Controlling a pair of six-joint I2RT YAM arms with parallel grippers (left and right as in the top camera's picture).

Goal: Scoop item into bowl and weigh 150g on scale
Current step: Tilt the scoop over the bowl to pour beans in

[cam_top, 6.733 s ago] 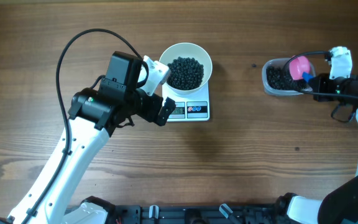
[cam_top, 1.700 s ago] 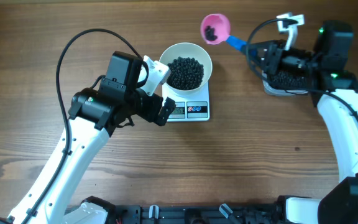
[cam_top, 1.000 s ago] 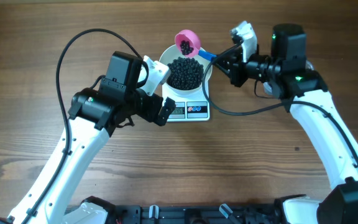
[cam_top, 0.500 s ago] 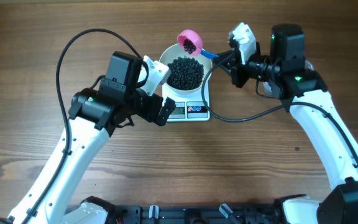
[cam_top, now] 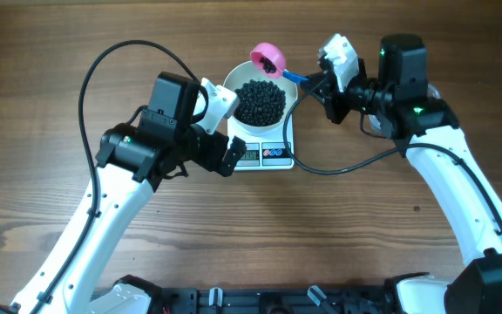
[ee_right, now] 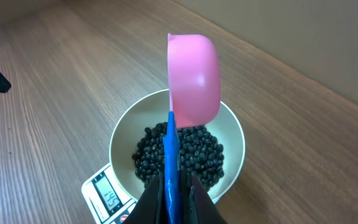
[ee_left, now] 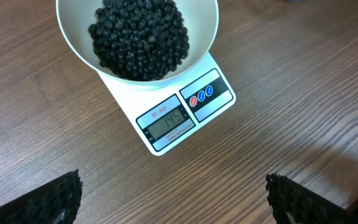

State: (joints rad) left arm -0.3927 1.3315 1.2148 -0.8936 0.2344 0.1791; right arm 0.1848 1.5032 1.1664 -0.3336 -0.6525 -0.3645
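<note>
Tipped further over the bowl (cam_top: 231, 85) rim, the scoop (cam_top: 267, 58) is clamped in the right gripper (ee_right: 170, 186). Beads (cam_top: 260, 101) are heaped in the bowl on the scale (ee_left: 219, 99), 145 is shown there, and little more is needed. The left gripper (ee_left: 173, 196) is held wide apart and empty.

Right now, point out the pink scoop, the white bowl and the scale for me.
pink scoop (ee_right: 194, 74): right wrist view, on the pink cup.
white bowl (ee_left: 73, 34): left wrist view, on the bare inner wall, left side.
scale (ee_left: 166, 122): left wrist view, on its grey display.
</note>
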